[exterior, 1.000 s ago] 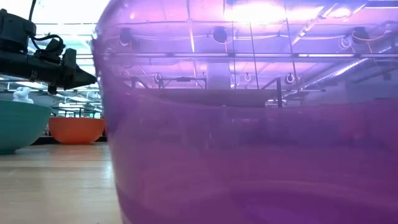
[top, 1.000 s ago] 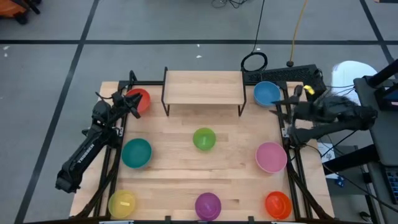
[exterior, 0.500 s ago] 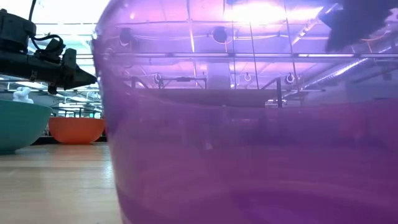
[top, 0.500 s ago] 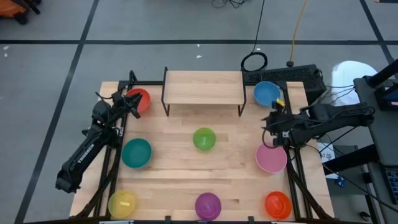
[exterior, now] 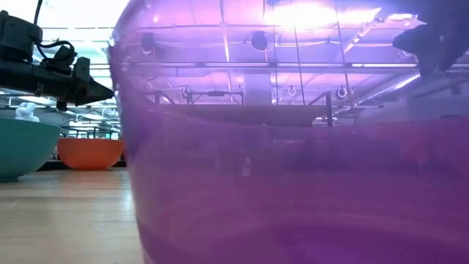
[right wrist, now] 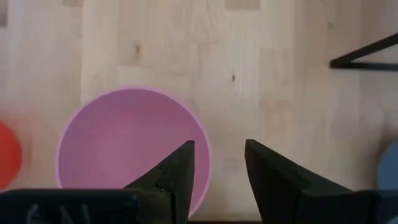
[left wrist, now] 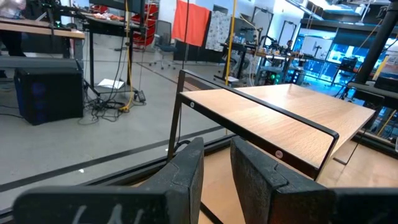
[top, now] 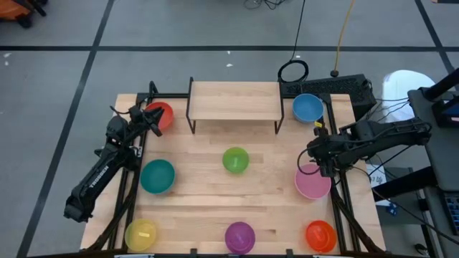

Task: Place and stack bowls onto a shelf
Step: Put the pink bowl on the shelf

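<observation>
The wooden shelf point(top: 234, 100) stands at the table's far edge with nothing on it. Eight bowls rest on the tabletop: red point(top: 162, 115), blue point(top: 307, 107), green point(top: 235, 160), teal point(top: 157, 175), pink point(top: 313, 183), yellow point(top: 140, 234), purple point(top: 239, 236) and orange point(top: 320, 235). My right gripper point(top: 320, 163) point(right wrist: 217, 163) is open above the pink bowl's point(right wrist: 124, 143) far rim, pointing down, with one finger over the hollow and one outside it. My left gripper point(top: 153, 123) point(left wrist: 216, 168) waits beside the red bowl, its fingers a narrow gap apart.
The purple bowl point(exterior: 293, 147) fills most of the low view. Black frame rails point(top: 336, 193) run along the table's left and right sides. A shelf leg point(right wrist: 367, 56) lies beyond the right gripper. Bare wood lies between the green bowl and the shelf.
My right gripper has swung from beside the blue bowl toward the table's near edge and has come down over the pink bowl's far rim. The bowls have stayed in place.
</observation>
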